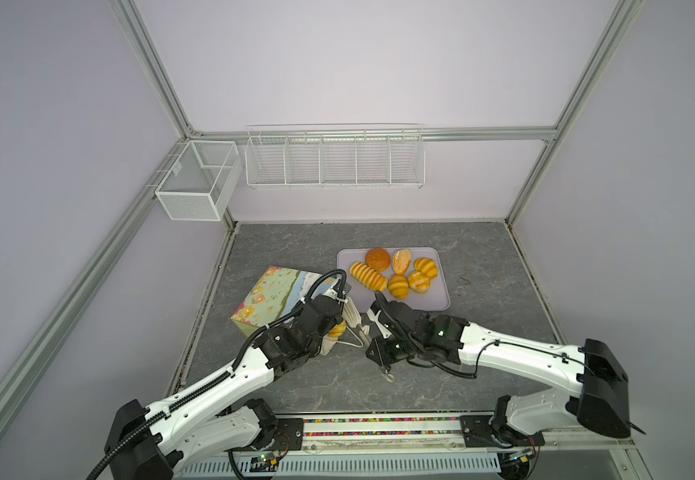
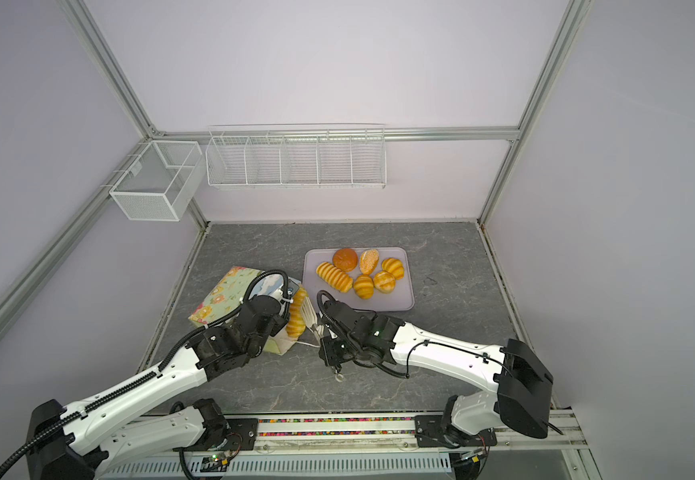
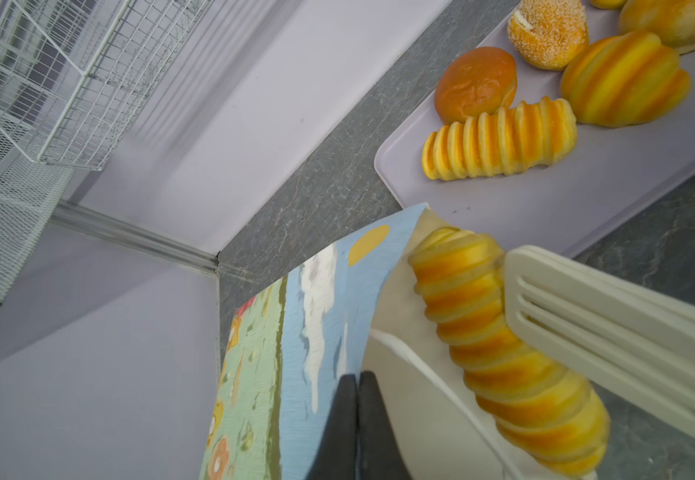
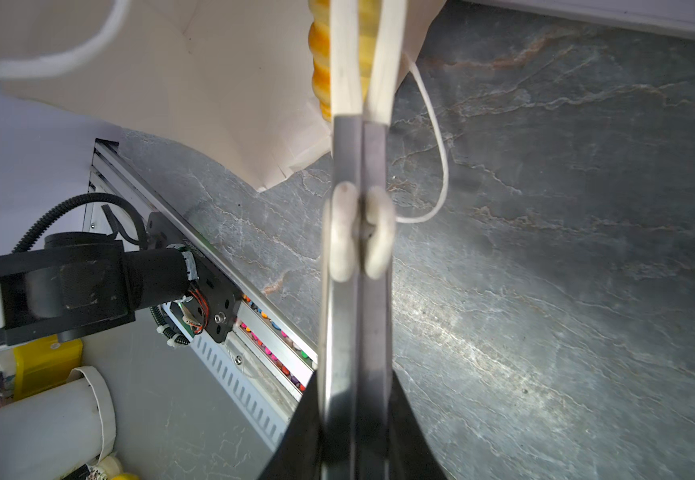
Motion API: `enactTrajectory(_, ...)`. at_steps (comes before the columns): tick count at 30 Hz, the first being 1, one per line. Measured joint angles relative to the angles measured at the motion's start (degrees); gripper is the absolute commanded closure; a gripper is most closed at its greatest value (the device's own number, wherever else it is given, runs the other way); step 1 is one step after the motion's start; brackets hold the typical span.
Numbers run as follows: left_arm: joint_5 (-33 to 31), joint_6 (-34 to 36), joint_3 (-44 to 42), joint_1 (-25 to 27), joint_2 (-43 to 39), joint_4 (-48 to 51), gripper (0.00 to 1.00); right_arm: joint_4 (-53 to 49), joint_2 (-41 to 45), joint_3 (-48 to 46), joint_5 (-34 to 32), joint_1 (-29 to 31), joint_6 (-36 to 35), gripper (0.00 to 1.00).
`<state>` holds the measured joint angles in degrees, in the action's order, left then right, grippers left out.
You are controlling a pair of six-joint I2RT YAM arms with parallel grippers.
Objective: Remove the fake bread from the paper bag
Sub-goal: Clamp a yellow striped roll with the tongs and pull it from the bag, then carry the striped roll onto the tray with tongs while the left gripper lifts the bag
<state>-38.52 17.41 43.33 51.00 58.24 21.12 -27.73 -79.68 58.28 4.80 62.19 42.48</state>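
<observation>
Worktop [image 1: 295, 249]: grey, carrying bag [image 1: 271, 297] centre-left.
Left jaws: closed, pinching bag rim.
Right jaws: closed on tongs [image 2: 309, 312], gripping loaf [image 2: 297, 316]; loaf pointing up-frame.

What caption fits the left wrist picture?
White tongs pinch a long striped loaf at the mouth of the paper bag.

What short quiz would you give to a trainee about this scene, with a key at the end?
1. True or false: the paper bag stands upright on the table.
2. How many fake breads lie on the tray?
3. The long striped loaf at the bag's mouth is gripped by: A) a human hand, B) white tongs held in the right gripper, C) nothing.
Key: 1 false, it lies on its side; 2 six; 3 B.
</observation>
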Motion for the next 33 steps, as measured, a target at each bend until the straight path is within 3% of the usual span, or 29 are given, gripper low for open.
enactTrajectory(7, 0.7, -3.6, 4.6, -1.0, 3.8, 2.3, 1.0, -3.6, 0.3, 2.0, 0.7, -1.8, -2.4, 0.93)
enactTrajectory(20, 6.0, -10.1, 13.9, -10.9, 11.0, 9.0, 1.0, -7.0, 0.3, 5.6, 0.9, -10.7, -7.2, 0.93)
enactTrajectory(33, 8.0, -10.9, 15.2, -11.9, 13.2, 11.5, 1.0, -7.1, -2.9, 11.0, 4.2, -20.0, -10.9, 0.94)
